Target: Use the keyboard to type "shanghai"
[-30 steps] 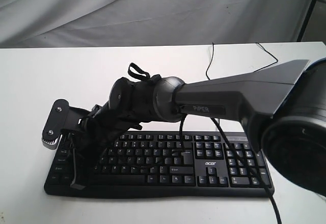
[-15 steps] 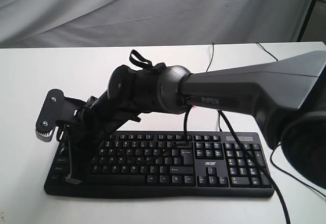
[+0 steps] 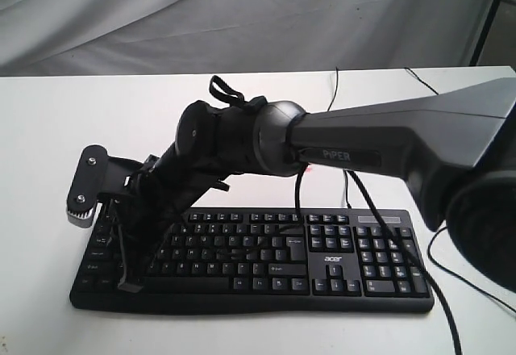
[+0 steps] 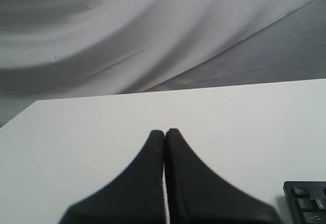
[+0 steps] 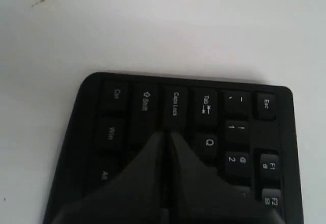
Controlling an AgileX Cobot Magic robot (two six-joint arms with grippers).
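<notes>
Standing steeply over the left end of the keyboard, the right gripper has its smooth black fingers pressed together with no gap. Their tips sit by the Caps Lock key; whether they touch a key I cannot tell. Its arm, matte grey with a rounded black wrist, slopes up to the right over the low, wide black plastic board, which lies near the front edge of the white table. The number pad lies uncovered, and a thin cable trails behind. The left gripper, also closed with nothing in it, hangs over bare tabletop beside a keyboard corner.
</notes>
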